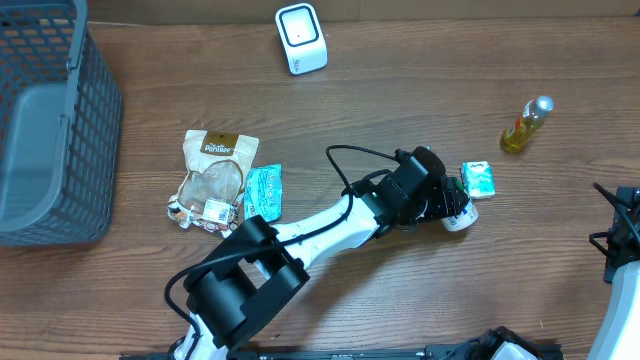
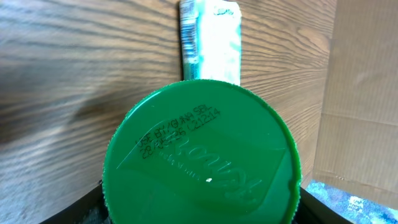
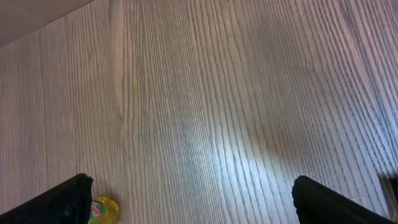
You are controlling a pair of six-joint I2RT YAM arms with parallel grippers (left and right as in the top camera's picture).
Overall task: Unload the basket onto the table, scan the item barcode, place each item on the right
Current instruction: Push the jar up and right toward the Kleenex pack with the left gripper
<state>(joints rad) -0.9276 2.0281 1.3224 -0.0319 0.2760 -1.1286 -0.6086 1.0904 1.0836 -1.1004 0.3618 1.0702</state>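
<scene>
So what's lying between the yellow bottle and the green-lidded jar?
A small green-and-white packet lies between the yellow bottle and the green-lidded jar; the overhead view shows it, close beside the jar.

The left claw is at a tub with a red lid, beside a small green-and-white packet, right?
Not quite: the lid is green, not red; the left wrist view shows it. The left claw is indeed at the tub, beside the small green-and-white packet.
</scene>
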